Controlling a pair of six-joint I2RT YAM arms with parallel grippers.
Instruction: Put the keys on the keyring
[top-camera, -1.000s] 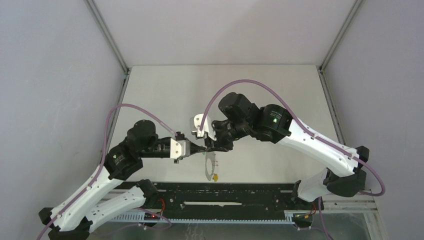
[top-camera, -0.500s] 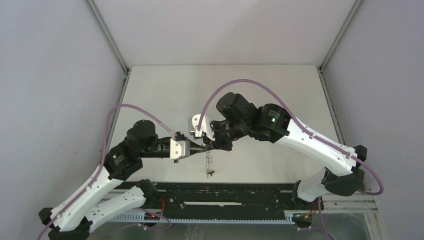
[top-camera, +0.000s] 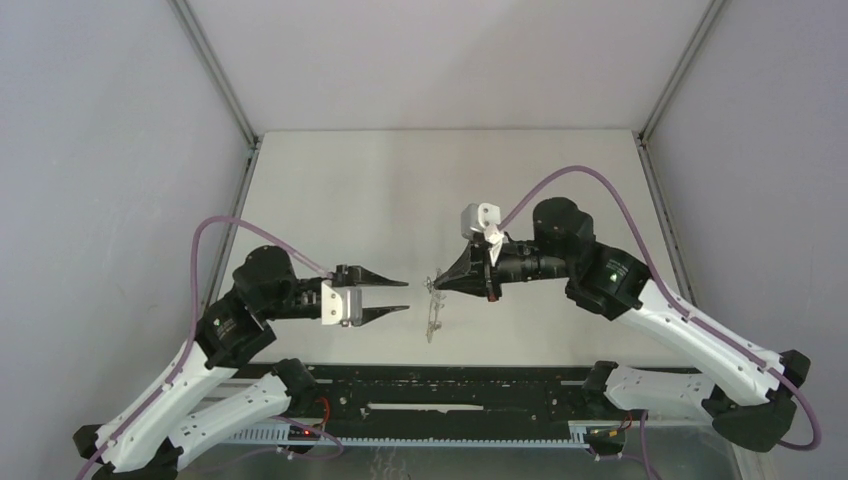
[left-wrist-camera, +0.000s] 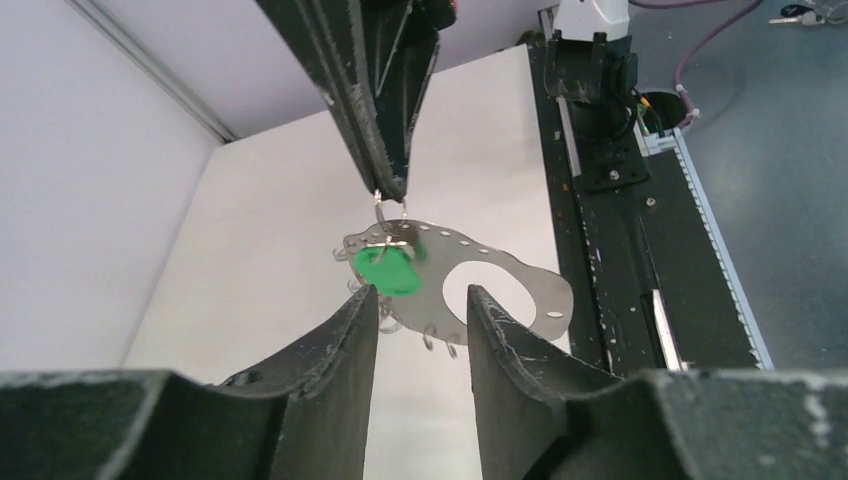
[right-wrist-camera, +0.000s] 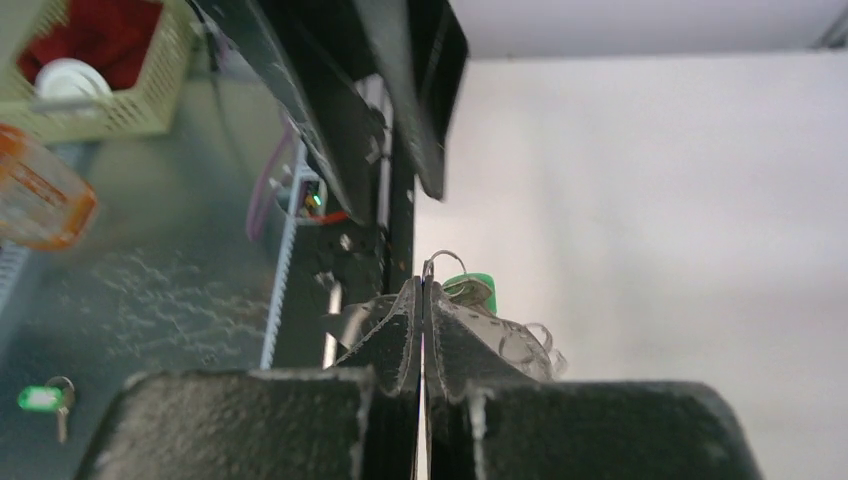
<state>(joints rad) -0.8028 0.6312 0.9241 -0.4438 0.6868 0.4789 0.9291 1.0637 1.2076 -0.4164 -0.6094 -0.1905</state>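
The grey keyring (top-camera: 432, 312) hangs edge-on above the table from my right gripper (top-camera: 433, 285), which is shut on one of its small rim loops. In the left wrist view the keyring (left-wrist-camera: 545, 300) shows flat, with the green key (left-wrist-camera: 388, 270) hanging on a loop at its top, just under the right gripper's tips (left-wrist-camera: 390, 188). My left gripper (left-wrist-camera: 422, 292) is open and empty, a short way left of the keyring (top-camera: 408, 295). The right wrist view shows the shut tips (right-wrist-camera: 422, 285), the green key (right-wrist-camera: 472, 290) and the rim loops (right-wrist-camera: 530, 340). The yellow-orange key does not show.
The black rail (top-camera: 450, 395) with the arm bases runs along the near edge of the table, below the hanging keyring. The grey walls and their metal corner posts (top-camera: 215, 90) enclose the white table (top-camera: 400, 190). A basket (right-wrist-camera: 90, 70) sits off the table.
My left gripper opened and let go of the keyring. My right arm swung round to the right, and the keyring now hangs from it alone.
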